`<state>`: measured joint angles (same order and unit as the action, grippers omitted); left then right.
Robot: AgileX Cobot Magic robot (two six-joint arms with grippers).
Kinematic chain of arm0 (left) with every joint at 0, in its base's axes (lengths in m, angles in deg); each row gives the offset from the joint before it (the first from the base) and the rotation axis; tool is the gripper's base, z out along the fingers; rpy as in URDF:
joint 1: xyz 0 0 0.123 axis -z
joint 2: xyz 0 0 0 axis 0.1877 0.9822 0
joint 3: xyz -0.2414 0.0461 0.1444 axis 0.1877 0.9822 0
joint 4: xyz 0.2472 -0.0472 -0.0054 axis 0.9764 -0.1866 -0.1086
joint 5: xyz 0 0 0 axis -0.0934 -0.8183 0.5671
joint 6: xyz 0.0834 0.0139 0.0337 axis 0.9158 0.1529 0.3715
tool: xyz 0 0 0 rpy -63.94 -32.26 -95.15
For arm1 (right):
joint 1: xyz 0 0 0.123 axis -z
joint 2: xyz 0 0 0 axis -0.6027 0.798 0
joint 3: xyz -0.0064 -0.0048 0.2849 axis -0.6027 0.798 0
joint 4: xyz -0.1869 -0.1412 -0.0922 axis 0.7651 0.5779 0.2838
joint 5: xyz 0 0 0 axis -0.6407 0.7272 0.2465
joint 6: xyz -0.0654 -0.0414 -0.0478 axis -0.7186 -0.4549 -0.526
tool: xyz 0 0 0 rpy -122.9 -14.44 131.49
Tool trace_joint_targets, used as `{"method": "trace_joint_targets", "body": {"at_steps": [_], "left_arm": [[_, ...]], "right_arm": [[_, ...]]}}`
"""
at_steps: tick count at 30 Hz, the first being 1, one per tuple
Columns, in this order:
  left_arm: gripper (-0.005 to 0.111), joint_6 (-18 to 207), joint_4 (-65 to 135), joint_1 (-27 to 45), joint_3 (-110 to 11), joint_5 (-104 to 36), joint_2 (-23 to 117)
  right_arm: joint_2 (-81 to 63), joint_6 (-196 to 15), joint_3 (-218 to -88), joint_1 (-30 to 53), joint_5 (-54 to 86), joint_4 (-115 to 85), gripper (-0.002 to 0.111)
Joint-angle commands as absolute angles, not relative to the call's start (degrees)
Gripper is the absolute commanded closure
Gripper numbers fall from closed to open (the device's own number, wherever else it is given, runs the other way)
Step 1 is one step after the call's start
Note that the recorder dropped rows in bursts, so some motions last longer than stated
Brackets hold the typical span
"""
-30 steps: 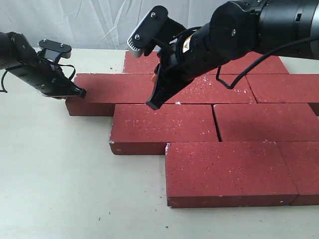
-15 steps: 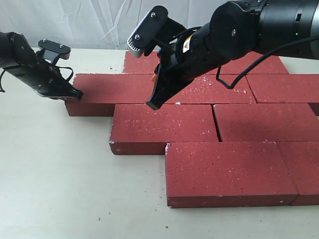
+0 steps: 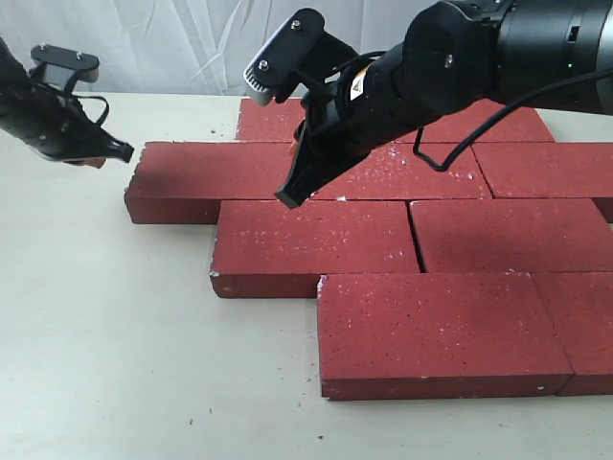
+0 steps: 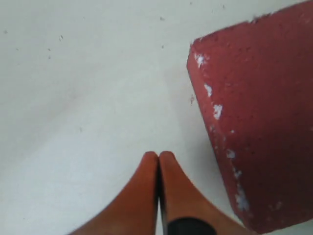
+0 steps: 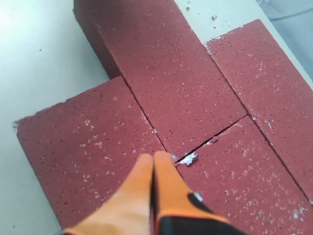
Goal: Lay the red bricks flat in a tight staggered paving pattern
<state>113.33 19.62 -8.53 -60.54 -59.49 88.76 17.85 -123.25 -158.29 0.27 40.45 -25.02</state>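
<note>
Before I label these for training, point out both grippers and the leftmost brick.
left gripper (image 4: 157,157), left wrist view, between fingertips
right gripper (image 5: 153,159), right wrist view, between fingertips
leftmost red brick (image 3: 196,171), exterior view, top face

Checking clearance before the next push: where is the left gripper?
Exterior view, far left: the left gripper hangs shut over the table, just off the end of the leftmost brick, not touching it.

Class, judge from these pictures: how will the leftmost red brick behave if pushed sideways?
The leftmost red brick looks thick and solid: probably heavy and rigid. Lying flat, it should slide, not tip or roll. Its chipped pale corners suggest edges may crumble.
</note>
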Motion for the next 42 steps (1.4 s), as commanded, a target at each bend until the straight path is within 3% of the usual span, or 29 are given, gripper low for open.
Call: {"method": "trace_joint_targets", "body": {"at_steps": [1, 6, 10, 15, 19, 24, 34, 42], "left_arm": [[0.107, 113.9, 14.2, -7.6, -60.7, -60.1, 83.4], [0.107, 114.9, 4.6, -5.4, -60.7, -49.8, 80.5], [0.107, 113.4, 15.1, -6.6, -60.7, -66.4, 76.3], [0.107, 101.8, 36.5, -9.2, -60.7, -85.0, 67.7], [0.107, 95.0, 39.2, -9.1, -59.2, -85.7, 61.5], [0.107, 95.4, 39.3, -8.9, -53.1, -74.4, 54.1], [0.107, 95.0, 38.7, -8.9, -42.3, -60.9, 43.9], [0.107, 95.0, 33.9, -8.9, -35.5, -58.0, 29.2]], "right_arm": [[17.9, -122.1, -158.3, 0.4, 35.2, -26.1, 0.109], [17.9, -122.1, -163.5, 0.6, 42.7, -25.2, 0.109], [17.9, -117.1, -169.1, 3.8, 59.7, -18.9, 0.109], [17.0, -108.6, -169.9, 15.2, 76.7, -12.6, 0.109], [15.4, -100.1, -169.9, 24.4, 74.7, -12.6, 0.109], [9.9, -97.4, -164.4, 29.8, 66.7, -11.2, 0.109], [-4.2, -97.0, -149.4, 36.6, 52.6, -9.2, 0.109], [-21.1, -95.2, -134.8, 36.4, 37.5, -9.2, 0.109]]}}
